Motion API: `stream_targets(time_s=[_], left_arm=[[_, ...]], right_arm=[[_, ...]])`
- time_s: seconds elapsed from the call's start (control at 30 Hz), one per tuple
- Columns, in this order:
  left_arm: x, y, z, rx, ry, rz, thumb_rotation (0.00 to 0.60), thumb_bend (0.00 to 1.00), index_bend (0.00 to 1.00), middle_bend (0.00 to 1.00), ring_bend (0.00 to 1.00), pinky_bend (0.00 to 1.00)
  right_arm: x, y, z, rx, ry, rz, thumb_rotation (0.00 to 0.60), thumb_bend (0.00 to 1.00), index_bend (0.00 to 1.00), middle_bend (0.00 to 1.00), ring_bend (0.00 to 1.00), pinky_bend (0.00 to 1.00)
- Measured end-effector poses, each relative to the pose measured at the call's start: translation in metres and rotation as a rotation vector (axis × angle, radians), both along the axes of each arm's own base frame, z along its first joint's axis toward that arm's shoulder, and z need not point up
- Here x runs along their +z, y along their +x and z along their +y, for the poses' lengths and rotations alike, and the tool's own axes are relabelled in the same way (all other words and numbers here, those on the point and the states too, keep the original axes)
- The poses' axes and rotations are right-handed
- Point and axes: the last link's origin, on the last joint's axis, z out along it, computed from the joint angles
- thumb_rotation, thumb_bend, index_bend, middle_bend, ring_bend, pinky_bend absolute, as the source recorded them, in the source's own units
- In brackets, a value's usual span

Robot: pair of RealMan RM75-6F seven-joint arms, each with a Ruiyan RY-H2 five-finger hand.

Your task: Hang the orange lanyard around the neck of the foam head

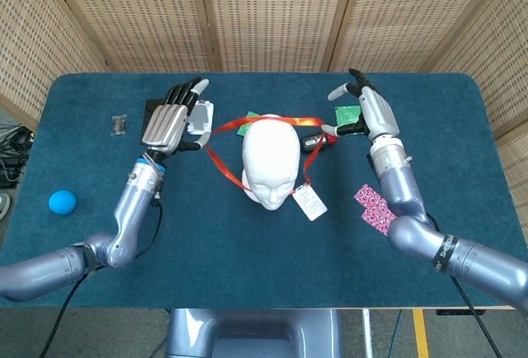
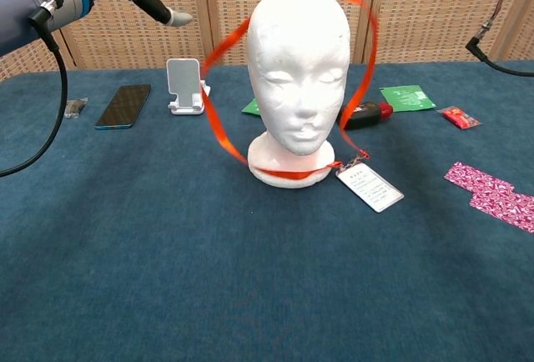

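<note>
The orange lanyard (image 2: 219, 128) is seen looped around the foam head (image 2: 299, 62), blurred in the chest view. Its strap runs behind the top of the head and down both sides, and its lowest part is laid across the front of the head's round base. The white badge (image 2: 370, 187) at its end is rested on the blue table (image 2: 250, 295), just to the right of the base in the chest view. The foam head is stood upright near the middle of the table.

The left hand (image 1: 169, 123) is held to the left of the head with its fingers spread; whether the strap is touched by it cannot be told. The right hand (image 1: 367, 110) is held to the right with its fingers apart, and nothing is seen in it.

Behind the head, a white phone stand (image 2: 185, 87), a dark phone (image 2: 123, 105), a green card (image 2: 407, 97) and a black-and-red object (image 2: 365, 113) are laid out. A pink patterned piece (image 2: 494, 193) is placed on the right, and a blue ball (image 1: 62, 202) at the far left.
</note>
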Motion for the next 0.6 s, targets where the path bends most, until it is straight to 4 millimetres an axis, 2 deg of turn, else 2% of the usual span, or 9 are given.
stream_targets(time_s=[0.1,0.2,0.43,0.53,0.6], left_arm=[[0.005,-0.002,0.001,-0.004,0.007,-0.017,0.6,0.11,0.0,0.0,0.0,0.0],[0.01,-0.002,0.002,-0.009,0.011,-0.023,0.6,0.08,0.0,0.0,0.0,0.0],[0.021,-0.008,-0.004,-0.032,0.031,-0.017,0.6,0.08,0.0,0.0,0.0,0.0],[0.033,-0.018,-0.01,-0.04,0.062,0.007,0.6,0.08,0.0,0.0,0.0,0.0],[0.042,-0.027,-0.015,-0.041,0.08,0.025,0.6,0.08,0.0,0.0,0.0,0.0]], right_arm=[[0.0,0.0,-0.001,0.003,-0.023,0.015,0.6,0.02,0.11,0.01,0.0,0.0],[0.001,0.0,0.0,0.007,-0.037,0.031,0.6,0.02,0.11,0.01,0.0,0.0],[0.01,-0.004,0.007,0.021,-0.081,0.077,0.6,0.03,0.11,0.01,0.0,0.0],[0.019,-0.016,0.014,0.02,-0.105,0.132,0.6,0.11,0.12,0.03,0.0,0.0],[0.025,-0.028,0.021,0.013,-0.112,0.172,0.6,0.21,0.13,0.12,0.02,0.0]])
